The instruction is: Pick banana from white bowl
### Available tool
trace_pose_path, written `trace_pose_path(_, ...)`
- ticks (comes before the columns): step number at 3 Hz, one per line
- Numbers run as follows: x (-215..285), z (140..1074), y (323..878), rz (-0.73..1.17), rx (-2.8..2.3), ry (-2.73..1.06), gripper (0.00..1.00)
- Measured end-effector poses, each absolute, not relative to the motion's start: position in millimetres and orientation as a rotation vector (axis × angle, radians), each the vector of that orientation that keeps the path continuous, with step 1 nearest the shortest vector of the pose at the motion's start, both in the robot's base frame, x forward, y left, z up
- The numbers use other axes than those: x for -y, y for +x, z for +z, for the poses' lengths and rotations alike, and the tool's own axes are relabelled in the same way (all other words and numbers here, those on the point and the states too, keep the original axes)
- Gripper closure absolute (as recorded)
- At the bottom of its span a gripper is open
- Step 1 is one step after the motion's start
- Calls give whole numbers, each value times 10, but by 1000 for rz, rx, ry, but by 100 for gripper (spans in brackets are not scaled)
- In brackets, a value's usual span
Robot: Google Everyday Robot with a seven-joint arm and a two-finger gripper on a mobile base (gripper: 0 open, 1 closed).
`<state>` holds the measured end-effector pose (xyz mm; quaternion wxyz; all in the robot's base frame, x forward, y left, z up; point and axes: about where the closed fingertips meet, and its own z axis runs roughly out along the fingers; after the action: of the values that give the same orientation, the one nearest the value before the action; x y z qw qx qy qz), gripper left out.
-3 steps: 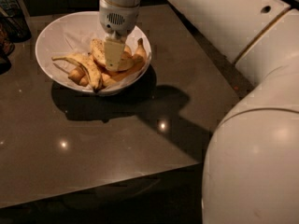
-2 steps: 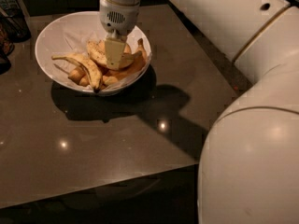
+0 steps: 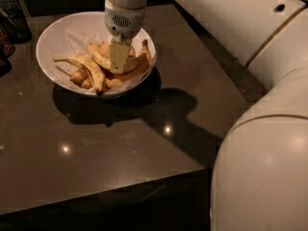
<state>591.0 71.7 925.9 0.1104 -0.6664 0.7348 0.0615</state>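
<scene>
The white bowl (image 3: 53,35) stands at the far left of the dark table and holds several bananas. The speckled yellow banana (image 3: 100,55) lies in the middle of the bowl, running under my gripper. My gripper (image 3: 119,61) reaches straight down into the bowl from above and sits right on this banana's middle. A thinner dark-streaked banana (image 3: 90,70) with a long pale stem lies in front of it. Orange-tinted bananas (image 3: 141,61) lie along the right side.
The dark glossy table (image 3: 120,134) ends at a front edge low in the view. My arm's large white segments (image 3: 269,143) fill the right side and the foreground. Dark objects (image 3: 12,23) stand at the far left beside the bowl.
The gripper stays at the same spot in the bowl over the bananas. The big arm segment in the foreground has shifted only slightly.
</scene>
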Motion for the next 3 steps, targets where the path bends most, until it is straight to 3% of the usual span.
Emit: trace_pose_path(3, -507, 9656, 5759, 169, -1989, -1959, 100)
